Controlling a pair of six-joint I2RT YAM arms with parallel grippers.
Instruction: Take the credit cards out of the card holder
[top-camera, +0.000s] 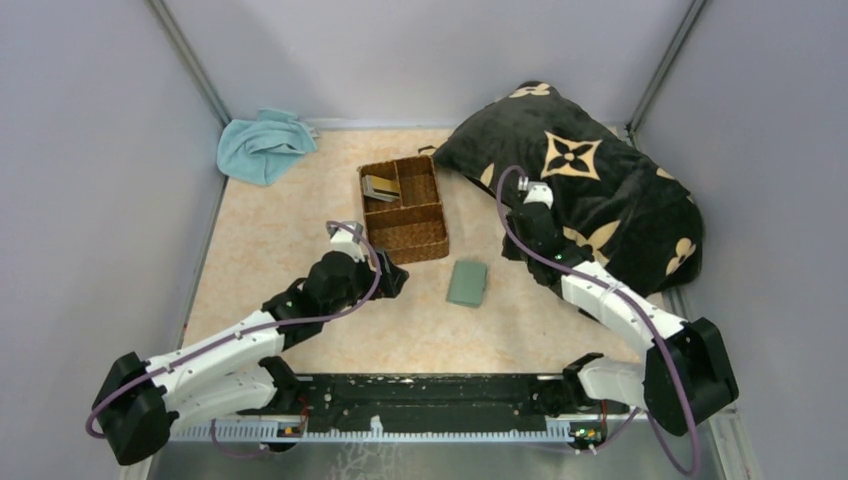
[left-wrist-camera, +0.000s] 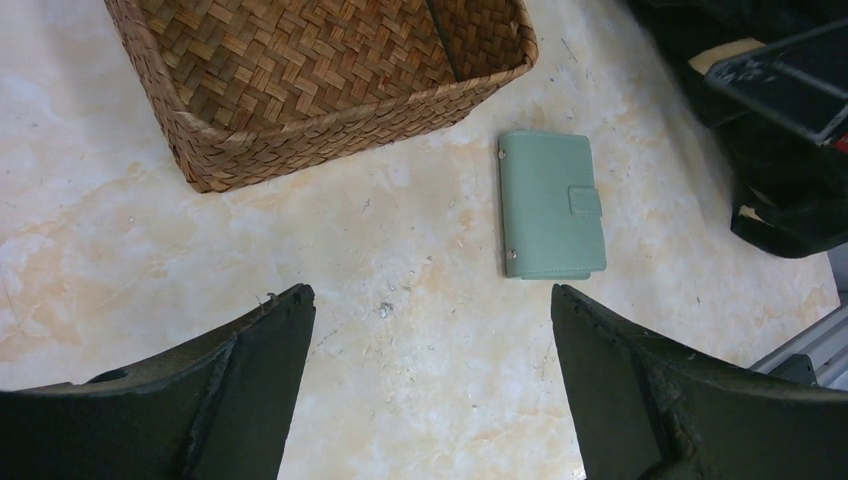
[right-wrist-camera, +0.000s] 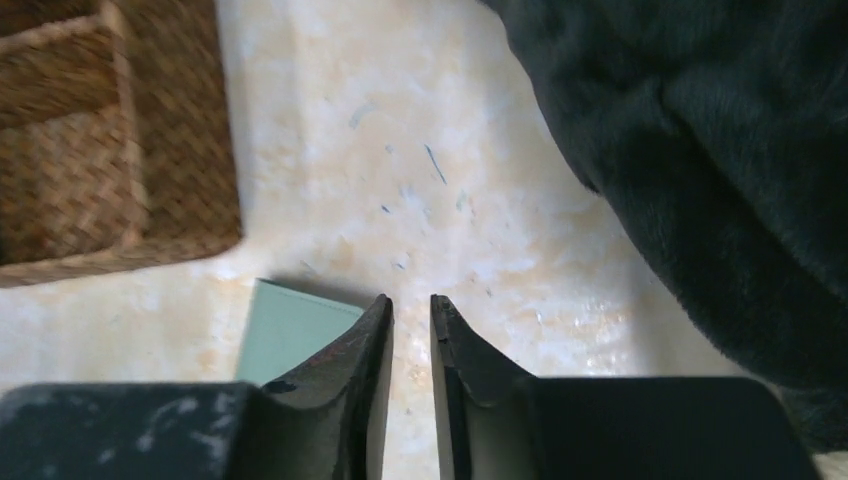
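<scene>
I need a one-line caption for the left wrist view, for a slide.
Open left gripper hovers near the closed grey-green wallet, which lies flat beside the brown wicker basket.

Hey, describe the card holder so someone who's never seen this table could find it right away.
Find the brown wicker basket in the middle of the table. Just off its near right corner lies the card holder, closed. It is the only flat grey-green rectangle, unlike the crumpled blue towel far left.
</scene>
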